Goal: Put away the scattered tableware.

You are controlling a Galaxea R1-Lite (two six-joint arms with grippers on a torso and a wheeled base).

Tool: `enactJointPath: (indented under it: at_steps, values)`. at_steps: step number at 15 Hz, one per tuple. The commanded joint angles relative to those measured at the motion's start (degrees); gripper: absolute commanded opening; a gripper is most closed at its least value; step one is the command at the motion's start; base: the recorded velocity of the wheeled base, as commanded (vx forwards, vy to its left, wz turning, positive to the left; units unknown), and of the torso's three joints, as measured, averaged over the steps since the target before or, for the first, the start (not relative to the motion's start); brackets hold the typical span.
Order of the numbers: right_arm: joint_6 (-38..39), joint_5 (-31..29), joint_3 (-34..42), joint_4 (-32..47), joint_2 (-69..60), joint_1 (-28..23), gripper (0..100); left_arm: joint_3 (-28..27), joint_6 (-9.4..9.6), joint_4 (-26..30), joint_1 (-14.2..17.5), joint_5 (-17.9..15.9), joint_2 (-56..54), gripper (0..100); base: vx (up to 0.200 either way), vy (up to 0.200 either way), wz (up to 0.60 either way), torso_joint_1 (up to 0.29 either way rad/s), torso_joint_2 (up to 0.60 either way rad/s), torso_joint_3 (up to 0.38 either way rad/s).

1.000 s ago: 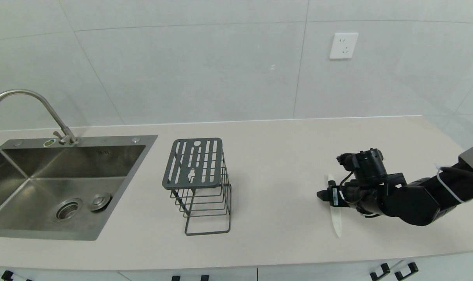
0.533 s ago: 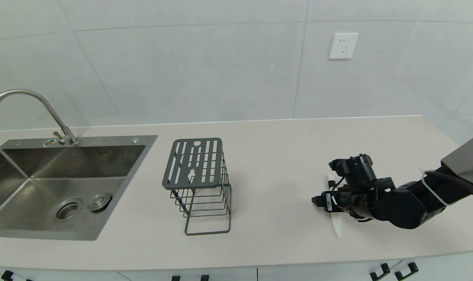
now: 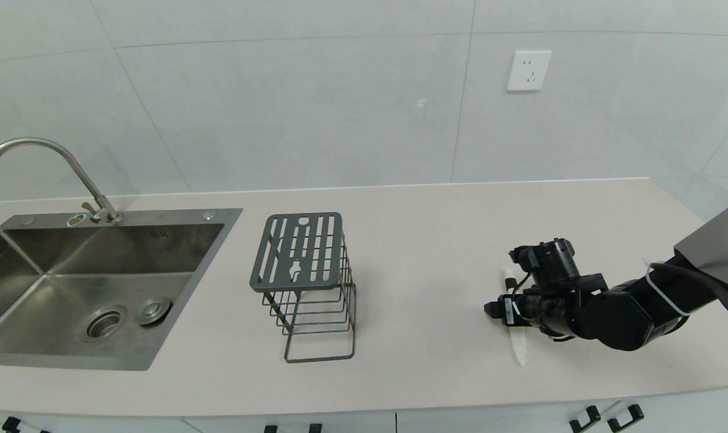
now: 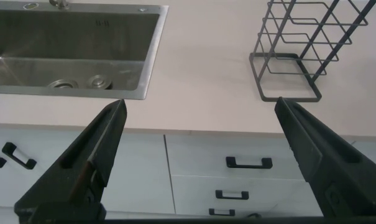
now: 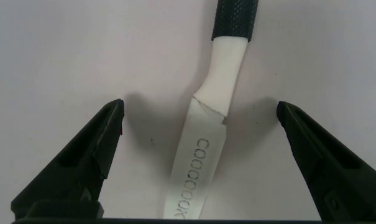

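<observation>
Close up, the white knife meets what looks like a black textured grip. The right gripper hangs low over it at the counter's right, jaws wide, holding nothing.

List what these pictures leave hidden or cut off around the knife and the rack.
Head view: the right gripper covers the white knife's middle.
Right wrist view: the picture's edges cut off the knife's handle end and blade tip.
Left wrist view: the edge cuts off the wire rack's upper part.
</observation>
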Motion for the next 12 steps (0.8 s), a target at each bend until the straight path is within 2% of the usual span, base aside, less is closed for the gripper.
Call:
enactJointPath:
  at_steps: [1, 3, 4, 12]
  values:
    - [0.0, -0.1, 0.0, 0.1, 0.2, 0.0, 100, 0.0, 0.01, 0.0, 0.0, 0.0, 0.0, 100, 0.000, 0.000, 0.00, 0.000, 0.00, 0.000]
    - [0.0, -0.7, 0.5, 0.3, 0.8, 0.0, 100, 0.0, 0.01, 0.0, 0.0, 0.0, 0.0, 100, 0.000, 0.000, 0.00, 0.000, 0.00, 0.000]
    - [0.0, -0.7, 1.1, 0.8, 1.3, 0.0, 0, 0.0, -0.08, 0.0, 0.0, 0.0, 0.0, 100, 0.000, 0.000, 0.00, 0.000, 0.00, 0.000]
    - [-0.3, -0.6, 1.1, 0.8, -1.3, -0.1, 0, 0.0, 0.10, 0.0, 0.0, 0.0, 0.0, 100, 0.000, 0.000, 0.00, 0.000, 0.00, 0.000]
